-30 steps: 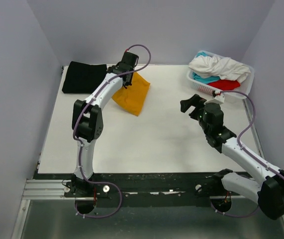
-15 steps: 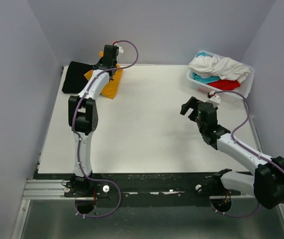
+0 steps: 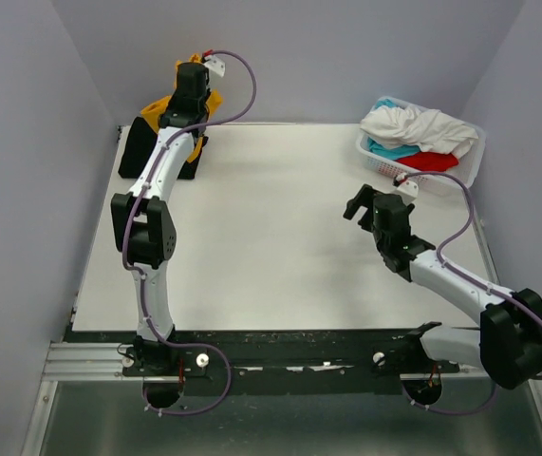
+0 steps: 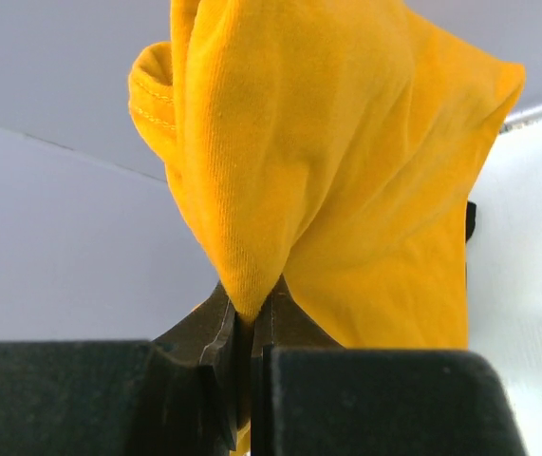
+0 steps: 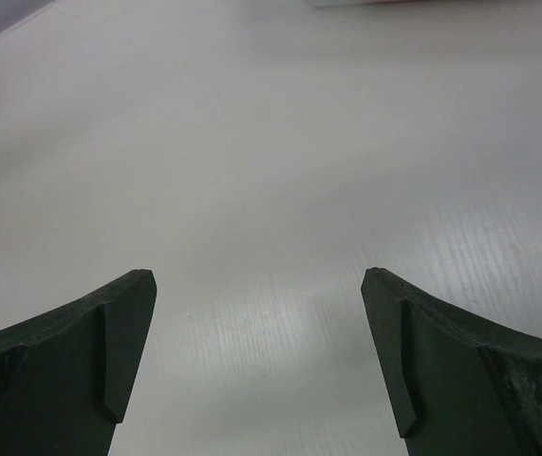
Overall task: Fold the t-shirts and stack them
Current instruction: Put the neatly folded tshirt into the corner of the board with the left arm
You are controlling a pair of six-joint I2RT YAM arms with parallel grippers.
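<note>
My left gripper (image 3: 193,84) is shut on a pinched fold of the mustard-orange t-shirt (image 3: 162,107), held up at the back left corner over the folded black t-shirt (image 3: 140,152). In the left wrist view the orange cloth (image 4: 346,171) bunches above the shut gripper (image 4: 250,318) and hangs down on the right. My right gripper (image 3: 358,203) hovers open over the bare white table at the right. The right wrist view shows nothing between its fingers (image 5: 258,280). White (image 3: 418,125), teal (image 3: 389,149) and red (image 3: 432,161) t-shirts lie crumpled in the basket.
The white lattice basket (image 3: 377,163) stands at the back right corner of the white table (image 3: 271,247). Grey walls close in the table at the back and both sides. The black shirt lies against the back left edge.
The left arm has swung back and left, carrying the orange shirt from the table's back middle to above the black shirt. The right arm has drawn in slightly, still open.
</note>
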